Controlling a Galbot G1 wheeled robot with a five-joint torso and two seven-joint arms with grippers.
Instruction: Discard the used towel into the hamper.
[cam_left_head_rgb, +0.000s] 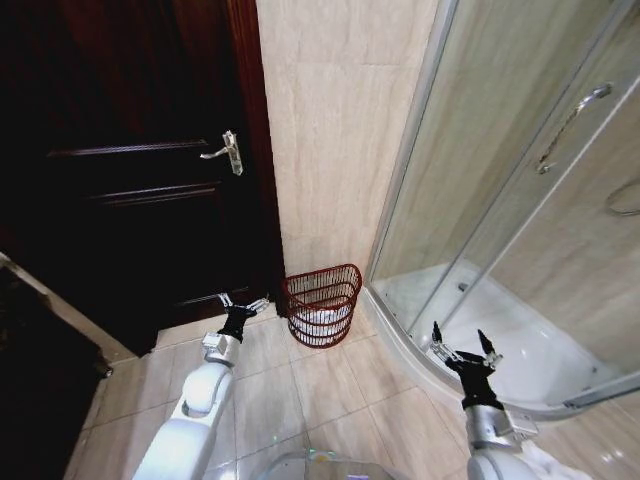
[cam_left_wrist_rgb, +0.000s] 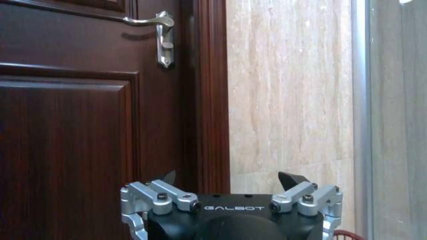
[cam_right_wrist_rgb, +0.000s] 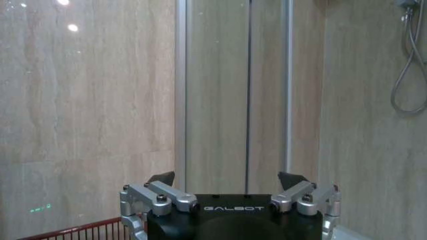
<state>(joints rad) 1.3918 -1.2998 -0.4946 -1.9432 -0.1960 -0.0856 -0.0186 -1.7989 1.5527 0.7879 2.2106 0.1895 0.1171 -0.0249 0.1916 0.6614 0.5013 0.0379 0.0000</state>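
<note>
1. The hamper (cam_left_head_rgb: 321, 305) stands on the tiled floor (cam_left_head_rgb: 300, 390) against the beige wall, between the dark wooden door (cam_left_head_rgb: 130, 170) and the curved glass shower enclosure (cam_left_head_rgb: 520, 200).
2. Something white, folded or bunched, lies in the bottom of the hamper; the used towel is more likely the white cloth on the floor by the right arm, though through the wire weave I cannot be certain.
3. The left gripper (cam_left_head_rgb: 244, 303) hangs low just beside the hamper, on the door side, apart from its rim. Its fingers are spread wide and hold nothing; the left wrist view shows the two tips standing far apart with only the door and wall beyond them.
4. The right gripper (cam_left_head_rgb: 464, 345) sits farther off, over the edge of the shower tray (cam_left_head_rgb: 520, 360). It is also wide and empty, as the right wrist view confirms.
5. Judged from this, the drop looks still to be made: white cloth on the floor, both grippers bare.
6. What remains, as I read it, is little more than drawing the left arm clear without clipping the rim or nudging the light wire basket, and checking that no cloth hangs over the edge. None appears to.
</note>
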